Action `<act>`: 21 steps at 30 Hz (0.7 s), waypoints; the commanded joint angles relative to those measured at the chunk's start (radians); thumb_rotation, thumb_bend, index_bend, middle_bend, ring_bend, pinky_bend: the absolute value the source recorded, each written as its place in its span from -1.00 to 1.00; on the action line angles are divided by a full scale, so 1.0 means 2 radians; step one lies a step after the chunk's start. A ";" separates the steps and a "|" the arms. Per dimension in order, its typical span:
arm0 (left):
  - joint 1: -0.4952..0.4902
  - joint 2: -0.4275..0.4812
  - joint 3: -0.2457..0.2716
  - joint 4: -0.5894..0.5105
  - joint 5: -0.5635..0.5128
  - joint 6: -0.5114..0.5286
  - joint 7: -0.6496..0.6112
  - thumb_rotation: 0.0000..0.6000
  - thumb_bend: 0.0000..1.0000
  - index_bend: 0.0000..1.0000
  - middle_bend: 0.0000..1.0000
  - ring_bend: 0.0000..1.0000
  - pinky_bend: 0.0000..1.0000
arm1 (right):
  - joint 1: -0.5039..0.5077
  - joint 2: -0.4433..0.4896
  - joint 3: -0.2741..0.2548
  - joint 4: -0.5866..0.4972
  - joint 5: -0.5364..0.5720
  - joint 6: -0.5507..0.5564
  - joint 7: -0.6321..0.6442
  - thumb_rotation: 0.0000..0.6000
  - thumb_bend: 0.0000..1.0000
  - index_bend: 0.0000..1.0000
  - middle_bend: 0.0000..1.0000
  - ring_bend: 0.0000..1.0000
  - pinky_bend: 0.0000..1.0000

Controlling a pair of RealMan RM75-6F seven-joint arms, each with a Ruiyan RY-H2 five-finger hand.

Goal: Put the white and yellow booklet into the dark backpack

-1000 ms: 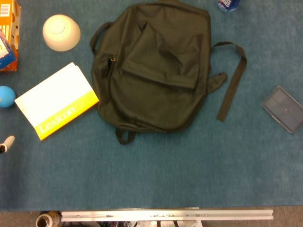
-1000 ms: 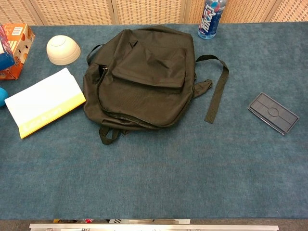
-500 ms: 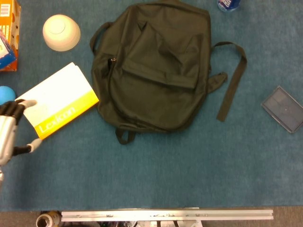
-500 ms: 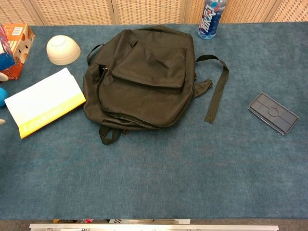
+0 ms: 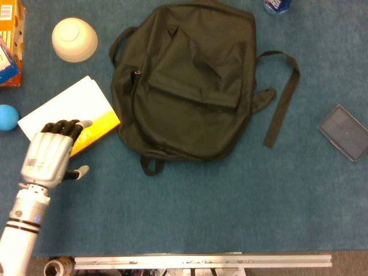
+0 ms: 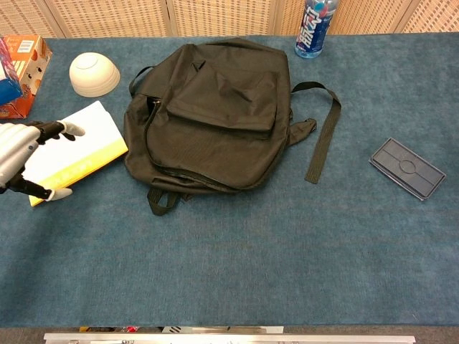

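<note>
Early going: the left hand hovers over the booklet at mid-left of the frame, fingers spread, gripping nothing. The booklet lies flat just beside the backpack; grasping and loading all remain. Right hand unseen.

Left hand spread over the booklet — backpack beside it.
</note>
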 commanded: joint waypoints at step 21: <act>-0.051 -0.110 -0.038 0.111 -0.135 -0.036 0.074 1.00 -0.81 -0.65 -0.50 -0.52 -0.41 | -0.004 0.007 -0.005 0.000 -0.003 0.001 0.013 1.00 -0.93 -0.47 -0.30 -0.62 -0.47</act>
